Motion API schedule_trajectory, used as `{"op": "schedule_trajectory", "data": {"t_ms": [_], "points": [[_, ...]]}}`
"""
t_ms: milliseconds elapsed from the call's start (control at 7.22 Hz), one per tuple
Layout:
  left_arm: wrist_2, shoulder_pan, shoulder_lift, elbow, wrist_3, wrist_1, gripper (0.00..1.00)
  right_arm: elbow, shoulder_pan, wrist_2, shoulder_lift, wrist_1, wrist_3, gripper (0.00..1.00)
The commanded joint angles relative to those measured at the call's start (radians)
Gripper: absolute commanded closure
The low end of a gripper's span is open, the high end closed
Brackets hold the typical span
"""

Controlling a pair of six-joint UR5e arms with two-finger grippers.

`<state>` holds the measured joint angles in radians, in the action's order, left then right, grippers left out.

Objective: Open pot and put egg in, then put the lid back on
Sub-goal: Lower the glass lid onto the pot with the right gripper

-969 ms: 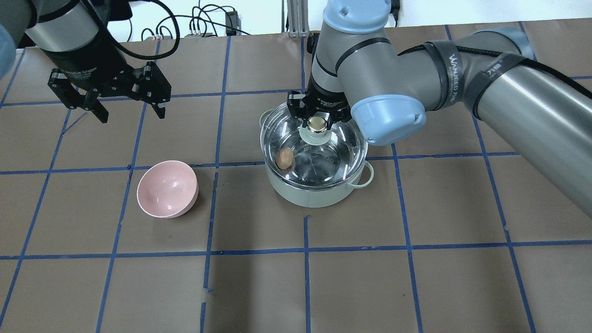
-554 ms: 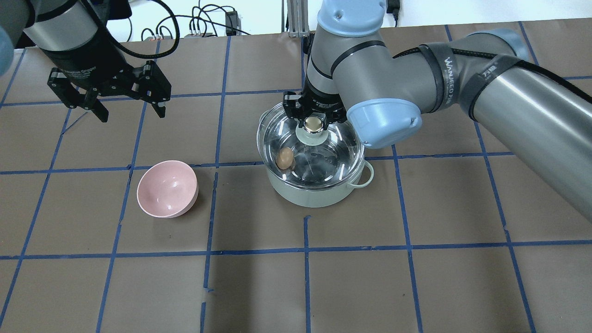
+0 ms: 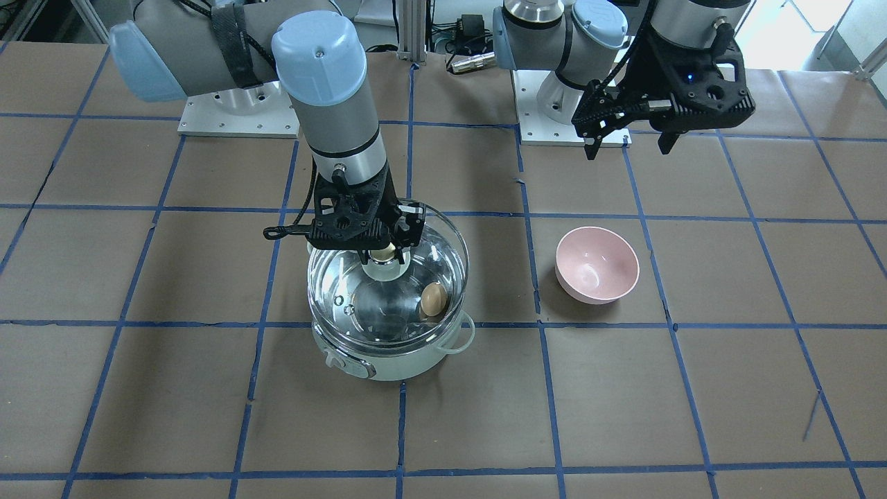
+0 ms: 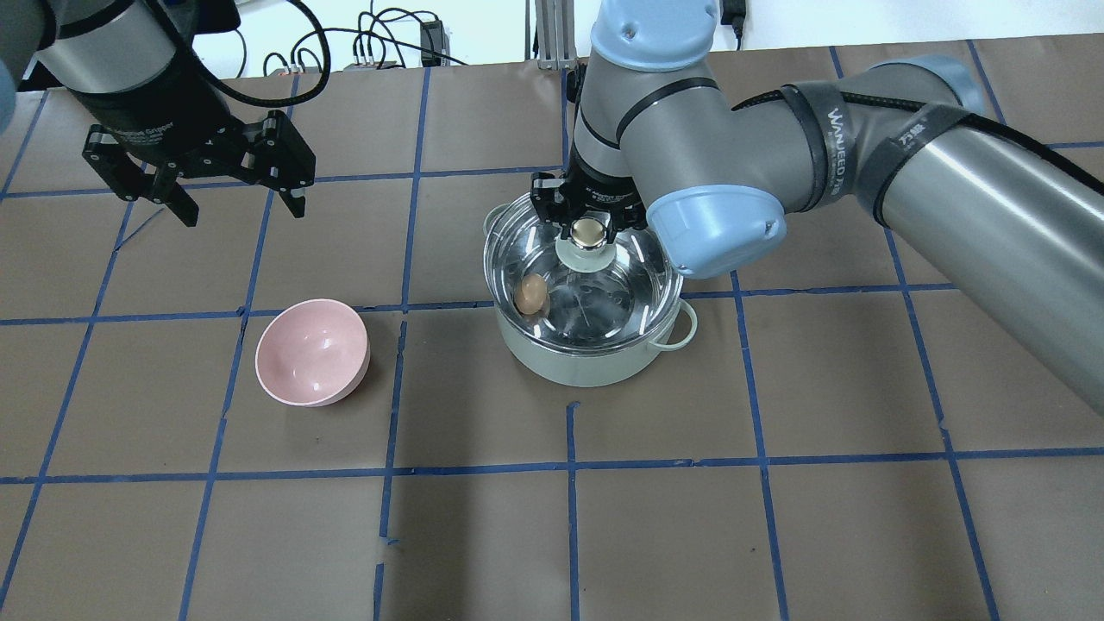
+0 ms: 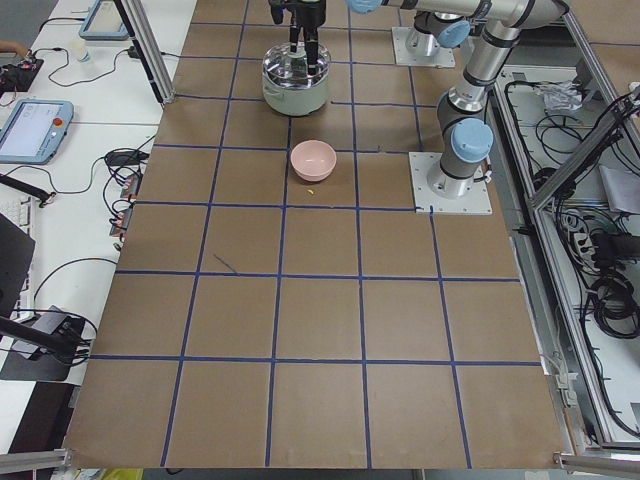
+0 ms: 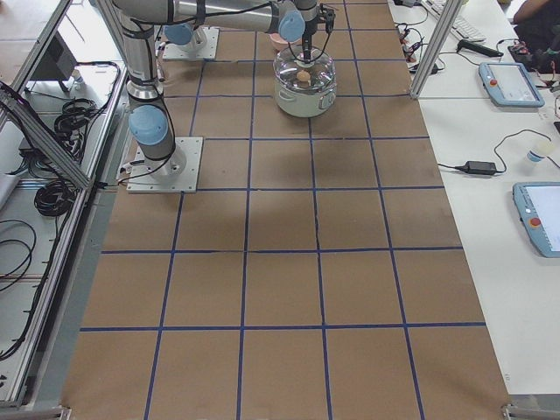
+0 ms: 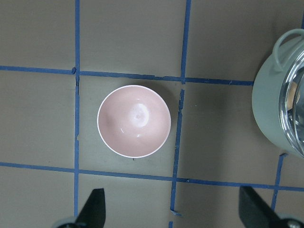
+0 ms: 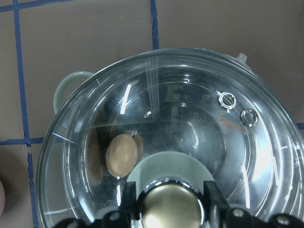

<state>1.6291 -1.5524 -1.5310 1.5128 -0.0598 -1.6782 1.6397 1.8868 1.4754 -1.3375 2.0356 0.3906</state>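
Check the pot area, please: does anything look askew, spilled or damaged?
Nothing stands out. The egg lies whole inside the pot, off-centre near its wall, under the lid that the right gripper grips from above. The pink bowl stands upright.

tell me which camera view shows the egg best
Right wrist-mounted: the egg is large and whole through the glass lid. Overhead and front-facing show it small, exterior right tiny, left wrist a sliver; exterior left is too far to tell.
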Motion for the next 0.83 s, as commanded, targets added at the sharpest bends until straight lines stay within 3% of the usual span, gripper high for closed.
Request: {"op": "schedule_trajectory", "data": {"t_ms": [0,415,692], "points": [[0.000,-0.003,0.000,0.001,0.000,-0.001,0.00,0.000,0.000,0.008,0.000,0.000,-0.002,0.57],[0.000,-0.003,0.000,0.003,-0.002,0.000,0.00,0.000,0.002,0.016,0.000,-0.002,0.004,0.56],[0.000,-0.003,0.000,0.003,-0.002,0.000,0.00,0.000,0.002,0.014,0.001,0.003,0.002,0.36]]}}
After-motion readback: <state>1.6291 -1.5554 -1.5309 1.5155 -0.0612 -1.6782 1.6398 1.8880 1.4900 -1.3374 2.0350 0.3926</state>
